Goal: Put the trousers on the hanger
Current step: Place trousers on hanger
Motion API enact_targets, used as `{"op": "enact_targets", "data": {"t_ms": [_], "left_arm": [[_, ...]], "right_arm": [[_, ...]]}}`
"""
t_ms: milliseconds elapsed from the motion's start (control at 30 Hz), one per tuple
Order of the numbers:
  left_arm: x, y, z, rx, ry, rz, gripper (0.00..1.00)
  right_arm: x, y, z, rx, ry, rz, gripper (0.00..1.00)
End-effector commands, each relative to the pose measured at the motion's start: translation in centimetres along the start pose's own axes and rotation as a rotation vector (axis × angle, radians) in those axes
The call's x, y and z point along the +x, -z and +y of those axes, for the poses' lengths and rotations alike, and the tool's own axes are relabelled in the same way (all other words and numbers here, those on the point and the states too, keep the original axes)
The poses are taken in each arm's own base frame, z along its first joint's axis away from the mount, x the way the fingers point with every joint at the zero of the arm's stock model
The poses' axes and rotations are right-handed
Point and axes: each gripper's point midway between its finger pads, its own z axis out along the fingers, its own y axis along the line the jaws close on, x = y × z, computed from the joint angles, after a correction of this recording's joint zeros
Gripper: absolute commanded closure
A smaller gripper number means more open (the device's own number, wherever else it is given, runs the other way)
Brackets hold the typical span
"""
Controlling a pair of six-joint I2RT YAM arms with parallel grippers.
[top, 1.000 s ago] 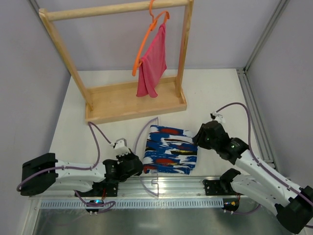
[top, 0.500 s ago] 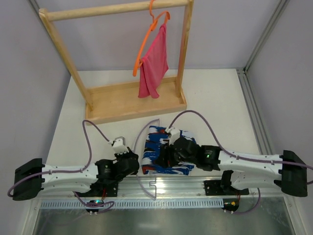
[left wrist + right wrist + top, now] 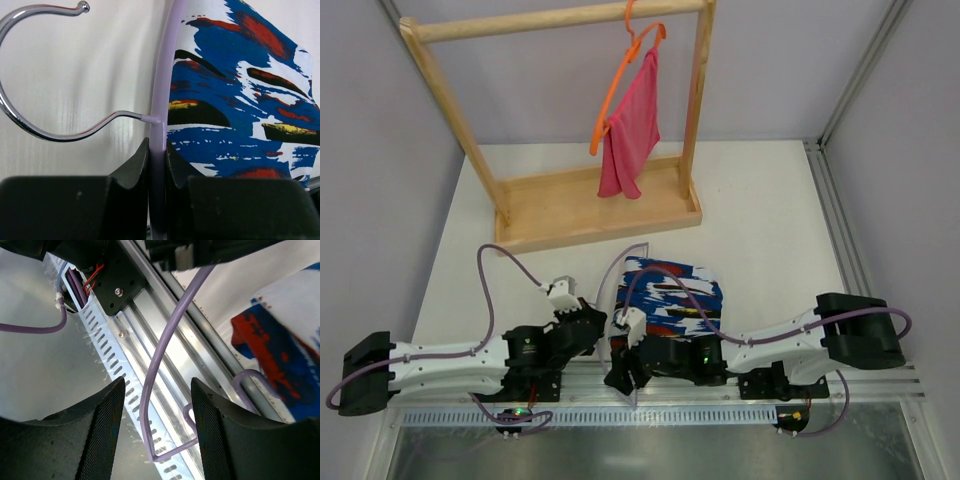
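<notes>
The trousers lie folded on the table near its front edge, a blue, white, red and black print. The pale lilac hanger lies along their left side, its metal hook pointing away from them. My left gripper is shut on the hanger's arm just below the hook. My right gripper hangs over the front rail, left of the trousers' near corner. It is open, its fingers either side of the hanger's lower end without touching it.
A wooden clothes rack stands at the back, with an orange hanger carrying a pink cloth. A slotted metal rail and purple cables run along the table's front edge. Walls close both sides.
My right arm swung from the trousers' right side across them to the front rail at their left, and its jaws widened. The left gripper stayed shut on the hanger.
</notes>
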Motion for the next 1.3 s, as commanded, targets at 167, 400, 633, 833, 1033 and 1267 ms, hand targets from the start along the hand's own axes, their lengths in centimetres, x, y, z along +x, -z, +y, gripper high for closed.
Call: {"op": "enact_targets", "data": {"t_ms": [167,400,633,833,1033,1267], "left_arm": [[-2.0,0.7,-3.7,0.124,0.106,-0.043,0.91],[-2.1,1.0,-4.2,0.151,0.123,-0.037,0.88],[-2.1,1.1,-4.8,0.182,0.131,-0.028,0.62],[-1.8,1.2,-4.6,0.202,0.155,-0.023,0.56],[-1.7,1.3,-4.0,0.222,0.176,-0.030,0.60],[-1.9,1.3,-3.2,0.210,0.183,-0.047,0.77]], "right_arm": [[-1.2,-2.3,1.2,0.048,-0.066,-0.115,0.54],[-1.9,-1.7,0.2,0.094,-0.100,-0.171,0.89],[-3.8,-0.9,0.7,0.065,-0.138,-0.251,0.96],[-4.4,-0.8,0.5,0.084,-0.161,-0.273,0.96],[-4.6,-1.0,0.4,0.097,-0.173,-0.276,0.96],[-4.9,-1.2,0.3,0.109,-0.180,-0.279,0.96]]}}
